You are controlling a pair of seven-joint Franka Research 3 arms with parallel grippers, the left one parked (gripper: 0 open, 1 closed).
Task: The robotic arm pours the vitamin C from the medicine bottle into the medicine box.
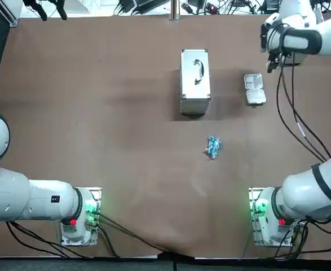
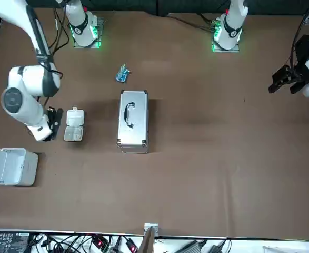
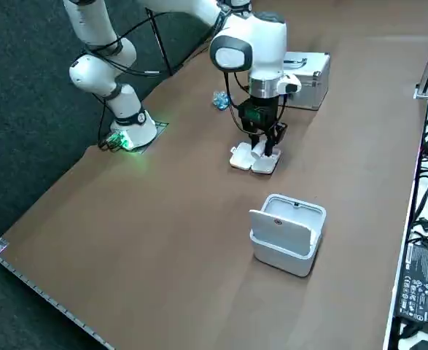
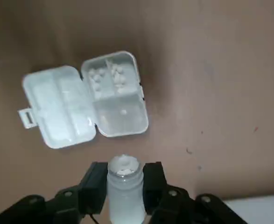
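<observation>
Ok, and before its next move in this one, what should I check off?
1. Grip: right gripper shut on medicine bottle: ok.
2. Bottle uncapped, mouth open: ok.
3. Lid of medicine box lying open: ok.
4. Some pills in a compartment: ok, several there.
5. Bottle emptied: cannot tell; something white shows at its mouth.
6. Nearby metal case stands apart from the box: ok.

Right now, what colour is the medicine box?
Medicine box: white, semi-translucent; clearest in right wrist view, where the right end effector grips the medicine bottle nearby.
</observation>
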